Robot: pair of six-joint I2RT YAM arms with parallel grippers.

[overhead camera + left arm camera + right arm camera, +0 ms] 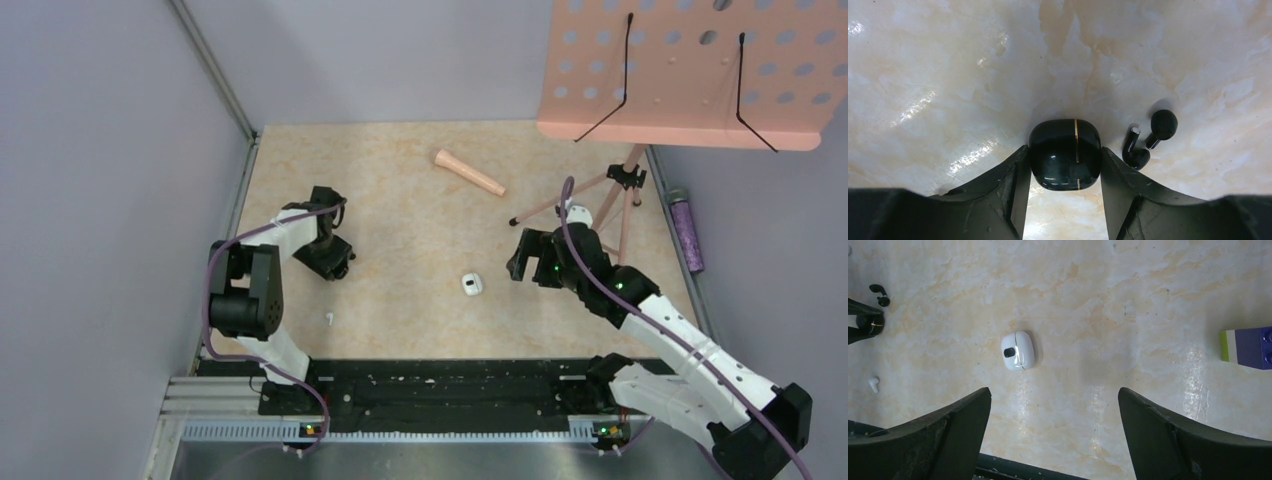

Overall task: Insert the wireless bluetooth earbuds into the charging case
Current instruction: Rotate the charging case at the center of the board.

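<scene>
Left claw point(1064, 152) is pinching a black case point(1063, 167) on the counter point(948, 75).
Right claw point(1053, 390) is hovering spread wide near the white charging case point(1018, 350); one white earbud point(874, 384) is lying apart from it, two black earbuds point(1137, 156) beside the black case.

Top view: even, diffuse overhead light, fairly bright. The table point(400, 220) is uniformly lit and shadows are short and soft.

Left wrist view: white glare patches point(913, 107) on the glossy tabletop. The black charging case point(1064, 155) carries mirror highlights. The black earbuds point(1163, 125) throw soft dark shadows close beside them. Left fingers point(998, 200) are underexposed and slightly soft. Wide-angle bending shows toward the corners.

Right wrist view: sharp centre, with a faint streaky sheen below the white charging case point(1018, 350). Right fingers point(933, 440) are near-black, detail lost.
</scene>
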